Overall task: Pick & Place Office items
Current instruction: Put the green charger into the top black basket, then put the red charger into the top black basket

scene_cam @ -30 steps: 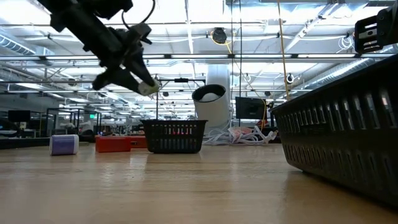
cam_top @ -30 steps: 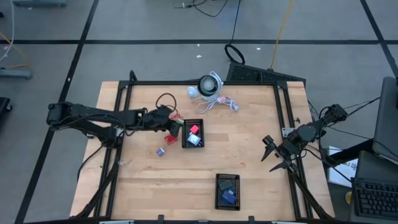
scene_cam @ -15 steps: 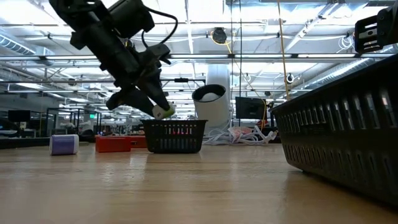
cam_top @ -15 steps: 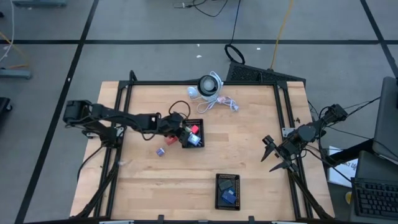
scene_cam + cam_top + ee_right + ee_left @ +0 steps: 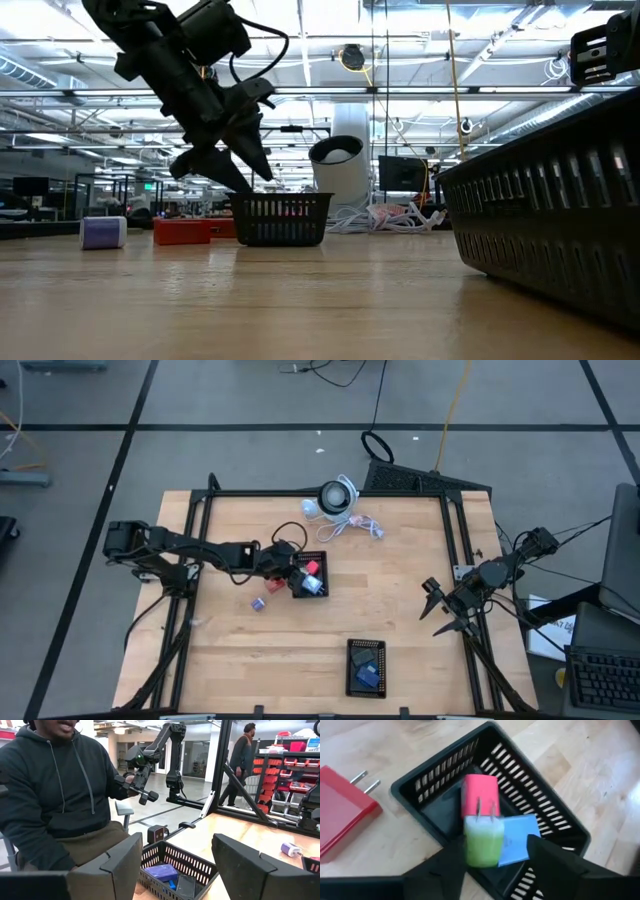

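My left gripper (image 5: pixel 293 573) hangs open over the near-left end of a black slotted tray (image 5: pixel 310 576), fingers pointing down (image 5: pixel 252 180). In the left wrist view a green plug block (image 5: pixel 482 843) lies in that tray between and below the open fingers, prongs up, leaning on a red block (image 5: pixel 480 794) and a blue block (image 5: pixel 517 839). A flat red plug piece (image 5: pixel 340 815) and a purple block (image 5: pixel 258 603) lie on the table left of the tray. My right gripper (image 5: pixel 440 615) waits open at the table's right edge.
A second black tray (image 5: pixel 366 665) with blue pieces sits near the table's near edge, and shows close in the right wrist view (image 5: pixel 175 870). A white round device with a coiled cable (image 5: pixel 337 498) lies at the far edge. A seated person (image 5: pixel 55 795) is beyond the table.
My left gripper has moved toward the table's right and down, from beside the tray to over its left end. It carried the green block at its fingertips, then opened; the block has dropped out of the fingers into the tray.
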Robot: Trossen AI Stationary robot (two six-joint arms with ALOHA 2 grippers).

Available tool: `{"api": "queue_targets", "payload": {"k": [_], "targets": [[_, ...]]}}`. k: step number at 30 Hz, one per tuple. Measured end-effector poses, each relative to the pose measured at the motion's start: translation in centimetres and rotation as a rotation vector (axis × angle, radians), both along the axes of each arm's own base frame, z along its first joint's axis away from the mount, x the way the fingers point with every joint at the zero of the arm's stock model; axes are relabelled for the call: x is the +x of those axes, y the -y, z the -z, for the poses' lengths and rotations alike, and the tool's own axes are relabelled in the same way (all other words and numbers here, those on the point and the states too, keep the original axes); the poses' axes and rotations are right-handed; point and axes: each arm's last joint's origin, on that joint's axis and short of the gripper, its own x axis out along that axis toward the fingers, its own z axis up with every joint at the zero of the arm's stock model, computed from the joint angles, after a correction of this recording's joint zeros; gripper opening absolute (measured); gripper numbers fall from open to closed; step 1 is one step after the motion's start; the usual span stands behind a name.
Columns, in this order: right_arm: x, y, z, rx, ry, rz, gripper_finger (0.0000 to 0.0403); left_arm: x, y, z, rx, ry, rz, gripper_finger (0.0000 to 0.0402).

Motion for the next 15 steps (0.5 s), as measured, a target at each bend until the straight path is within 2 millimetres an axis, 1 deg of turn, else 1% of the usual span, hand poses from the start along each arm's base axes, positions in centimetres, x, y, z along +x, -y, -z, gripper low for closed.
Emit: {"api": "queue_targets", "payload": {"k": [3,7,10,15], "targets": [[0.0,0.0,0.0,0.0,0.0,0.0,0.0231,0.1,0.0,-0.1,0.006,0.016,0.005,0.0235],[0.0,0.0,0.0,0.0,0.0,-0.001,0.0232,0.3,0.0,-0.2,0.03,0.032,0.027,0.0253],[0.0,0.0,0.0,0.0,0.0,-0.001,0.0231,0.2,-0.1,-0.5,0.063,0.034,0.073,0.0258],[0.0,0.0,0.0,0.0,0.0,0.0,0.0227,-0.7,-1.0,-1.9,0.061,0.058,0.12,0.025]]}}
